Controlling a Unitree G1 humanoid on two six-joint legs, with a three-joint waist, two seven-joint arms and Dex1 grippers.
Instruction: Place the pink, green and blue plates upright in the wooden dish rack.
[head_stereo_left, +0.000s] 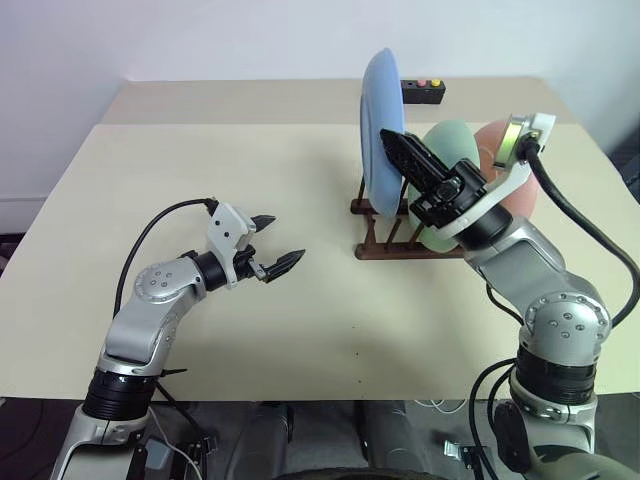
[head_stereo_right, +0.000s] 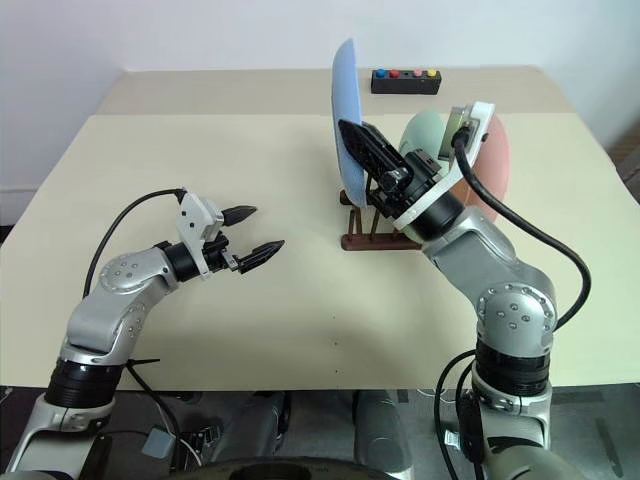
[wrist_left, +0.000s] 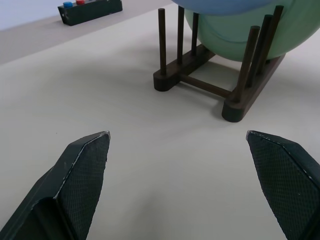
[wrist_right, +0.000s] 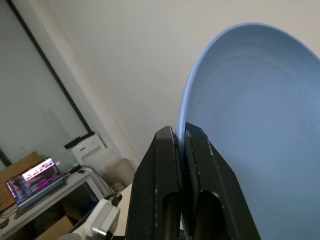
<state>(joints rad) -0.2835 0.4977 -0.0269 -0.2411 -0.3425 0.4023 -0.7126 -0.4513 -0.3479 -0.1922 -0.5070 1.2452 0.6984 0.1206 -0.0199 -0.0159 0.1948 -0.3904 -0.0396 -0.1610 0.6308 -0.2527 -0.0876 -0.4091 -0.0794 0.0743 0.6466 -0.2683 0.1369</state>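
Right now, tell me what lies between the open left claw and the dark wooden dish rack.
Only bare beige tabletop lies between the left claw and the rack, seen in the left wrist view.

The blue plate (head_stereo_left: 381, 130) is light blue, round and shallow, and stands on edge, seen nearly edge-on, at the left end of the plates above the rack (head_stereo_left: 400, 235). Whether its lower rim rests between the pegs cannot be told. The right gripper (head_stereo_left: 392, 142) is clamped on its rim.

The green plate (head_stereo_left: 452, 150) is mint green and stands upright in the rack just behind the blue one, its lower edge between the pegs.

The pink plate (head_stereo_right: 493, 160) is pale pink and stands upright beside the green one, at the far right end.

The rack is small, of dark brown wood, two rails joined by crossbars with thin upright pegs, and sits on the table (head_stereo_left: 200, 170).
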